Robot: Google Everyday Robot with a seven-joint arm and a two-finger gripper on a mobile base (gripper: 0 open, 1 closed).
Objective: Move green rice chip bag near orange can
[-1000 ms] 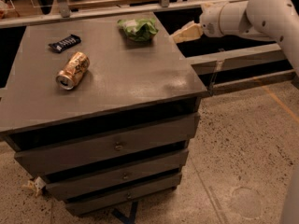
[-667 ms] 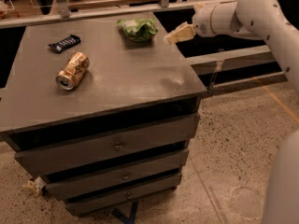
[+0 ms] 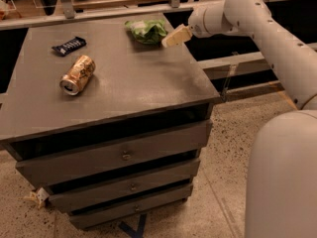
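The green rice chip bag (image 3: 146,30) lies crinkled at the back of the grey cabinet top (image 3: 129,83), right of centre. The orange can (image 3: 78,75) lies on its side at the left of the top, silver end toward the front. My gripper (image 3: 173,37) hangs just to the right of the bag, a little above the surface, with pale fingers pointing left toward the bag. It is near the bag but apart from it.
A dark flat candy bar wrapper (image 3: 68,45) lies at the back left, behind the can. The cabinet has three drawers (image 3: 124,155) below. Metal rails (image 3: 99,14) run behind the top. My white arm (image 3: 277,38) reaches in from the right.
My gripper has moved left over the cabinet's right edge toward the bag. The bag, the can and the wrapper have not moved on the top.
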